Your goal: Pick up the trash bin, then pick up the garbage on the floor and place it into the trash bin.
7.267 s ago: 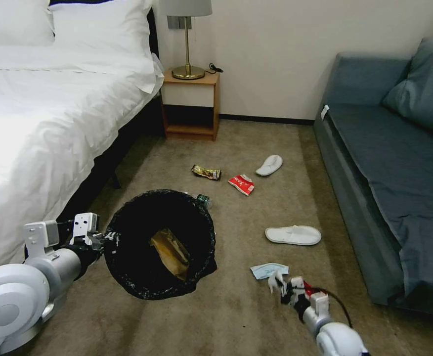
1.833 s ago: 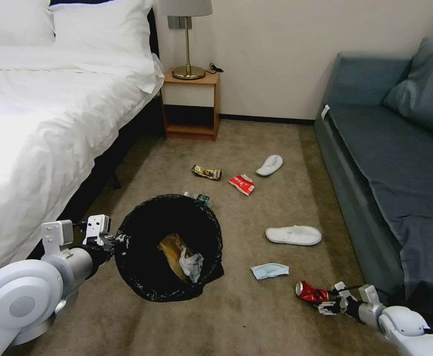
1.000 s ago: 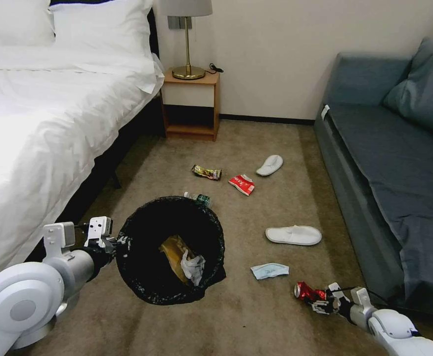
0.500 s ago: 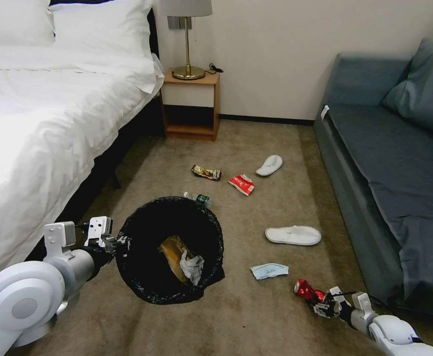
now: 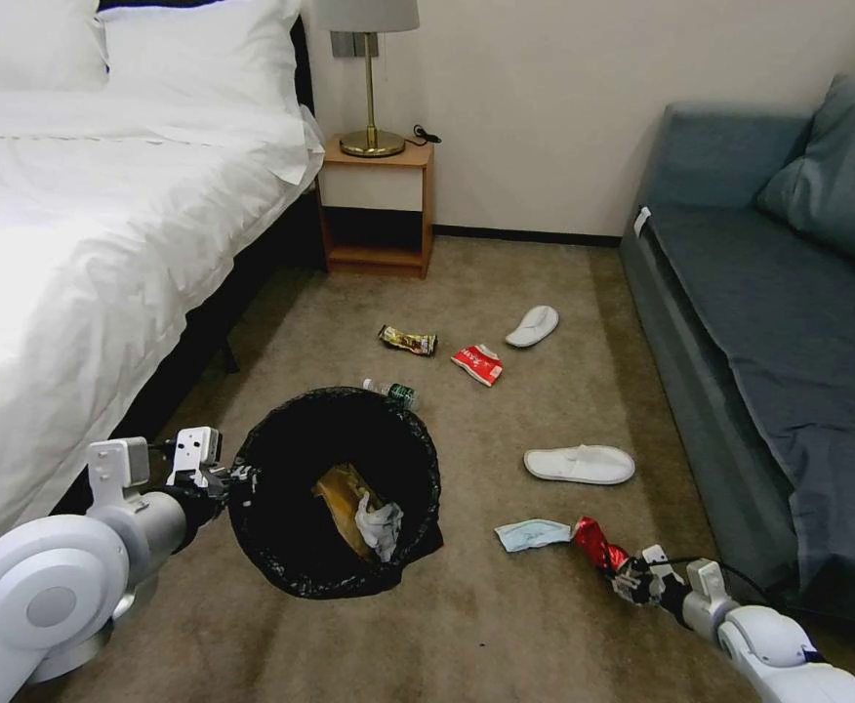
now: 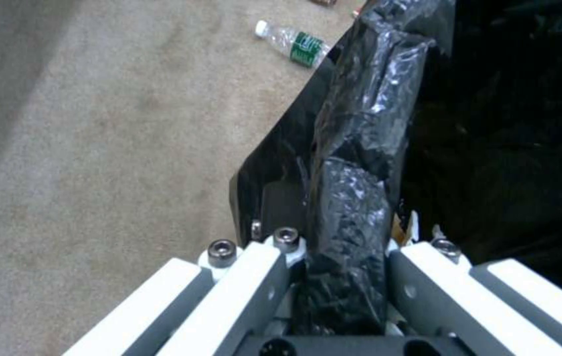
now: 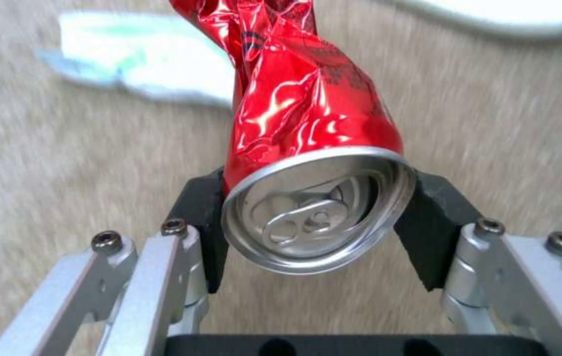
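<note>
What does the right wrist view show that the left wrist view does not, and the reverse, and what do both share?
Right wrist view alone: the right gripper shut on the crushed red can, with the blue mask and a white slipper beyond. Left wrist view alone: the left gripper shut on the trash bin at its bagged rim, and a small bottle. Both share the carpet floor.

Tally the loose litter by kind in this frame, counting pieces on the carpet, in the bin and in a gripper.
Slippers: 2
Wrappers: 2
Bottle: 1
Mask: 1
Crushed can: 1, in the right gripper
Paper bag: 1, in the trash bin
Tissue: 1, in the bin
Total: 9
</note>
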